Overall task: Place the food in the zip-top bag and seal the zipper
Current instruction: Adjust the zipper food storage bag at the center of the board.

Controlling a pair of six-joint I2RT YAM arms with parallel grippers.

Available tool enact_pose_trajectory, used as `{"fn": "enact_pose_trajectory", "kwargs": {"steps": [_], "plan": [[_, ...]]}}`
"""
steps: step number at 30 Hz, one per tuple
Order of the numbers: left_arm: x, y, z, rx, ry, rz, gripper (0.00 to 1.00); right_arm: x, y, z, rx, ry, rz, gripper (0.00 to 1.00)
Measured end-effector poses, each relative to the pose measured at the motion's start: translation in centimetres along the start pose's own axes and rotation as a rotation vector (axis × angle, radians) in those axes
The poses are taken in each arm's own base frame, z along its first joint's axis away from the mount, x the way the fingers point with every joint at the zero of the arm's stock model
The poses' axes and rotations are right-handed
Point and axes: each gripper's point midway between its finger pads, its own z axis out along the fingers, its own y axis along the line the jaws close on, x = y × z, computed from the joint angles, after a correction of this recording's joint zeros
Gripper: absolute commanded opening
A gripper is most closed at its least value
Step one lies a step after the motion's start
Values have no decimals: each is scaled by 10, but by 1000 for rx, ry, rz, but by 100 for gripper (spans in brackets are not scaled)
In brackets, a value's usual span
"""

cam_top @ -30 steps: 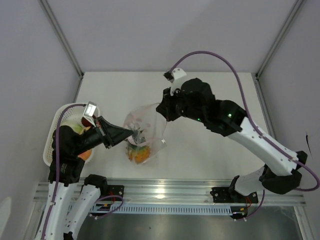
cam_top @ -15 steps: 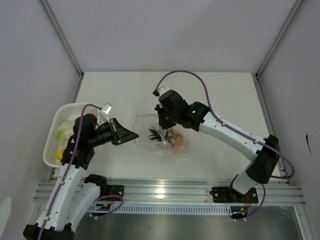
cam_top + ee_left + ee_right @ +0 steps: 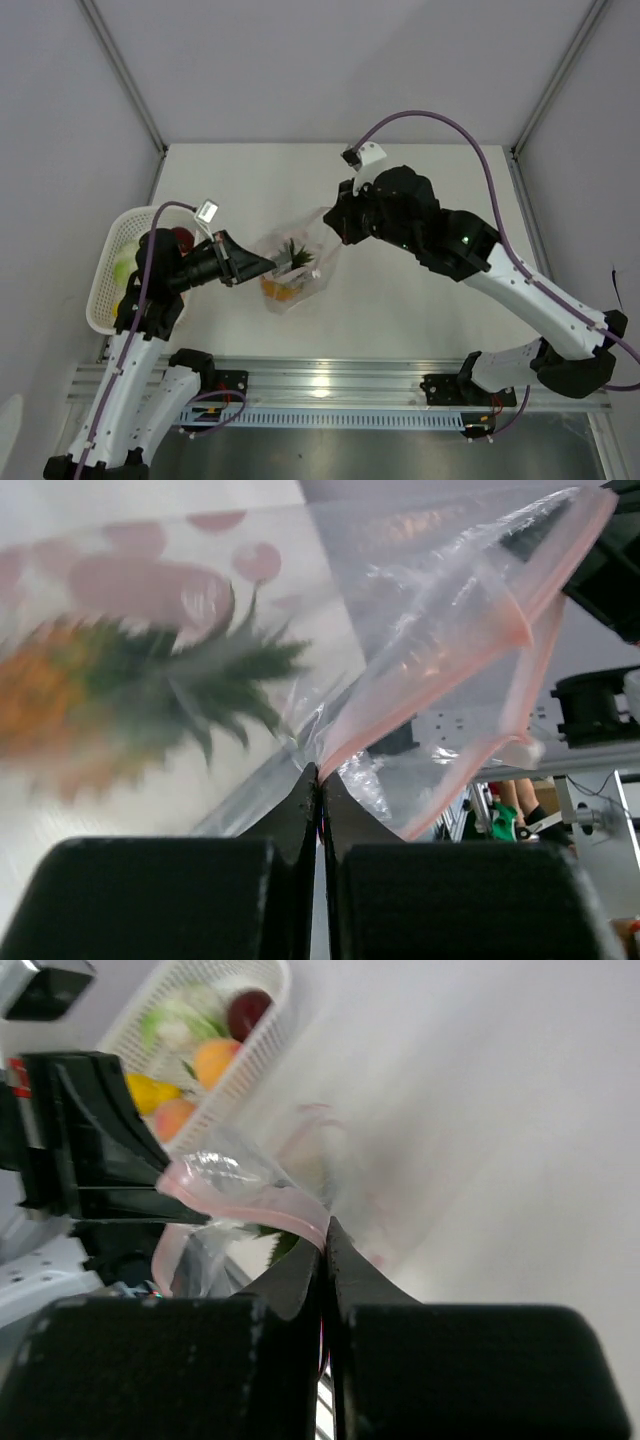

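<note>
The clear zip-top bag (image 3: 292,272) hangs between my two grippers above the table, its mouth partly open. Inside it are a toy pineapple with green leaves (image 3: 297,252) (image 3: 120,695) and orange pieces. My left gripper (image 3: 266,262) (image 3: 320,772) is shut on the pinkish-red zipper (image 3: 455,645) at the left end. My right gripper (image 3: 336,236) (image 3: 326,1228) is shut on the zipper (image 3: 245,1203) at the right end. More food lies in the basket: a dark red apple (image 3: 181,238) (image 3: 248,1010), a pale green leafy piece (image 3: 178,1022), and yellow and orange pieces (image 3: 215,1060).
The white lattice basket (image 3: 104,262) (image 3: 262,1048) stands at the table's left edge, beside my left arm. The table's near edge meets a metal rail (image 3: 330,385). Grey walls close in the left, back and right sides.
Half a second ago the bag already hung between my two grippers. Now it is shifted left, and my left gripper is still shut on its left end.
</note>
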Motion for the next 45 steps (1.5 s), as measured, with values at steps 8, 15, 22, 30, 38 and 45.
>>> {"fn": "enact_pose_trajectory", "kwargs": {"steps": [8, 15, 22, 30, 38, 45], "plan": [[1, 3, 0, -18, 5, -20, 0, 83, -58, 56, 192, 263, -19, 0], [-20, -41, -13, 84, -73, 119, 1, 48, -45, 21, 151, 145, -23, 0], [-12, -10, 5, 35, 6, 18, 1, 33, -55, 10, 171, 99, -9, 0], [-11, -11, 1, 29, -16, 34, 0, 35, -55, 13, 156, 100, -5, 0], [7, 32, 9, -95, 24, -60, 54, 68, -61, 37, 163, 200, -1, 0], [-8, 31, -11, -208, -90, 42, 88, 64, -66, 36, 192, 182, -17, 0]]}}
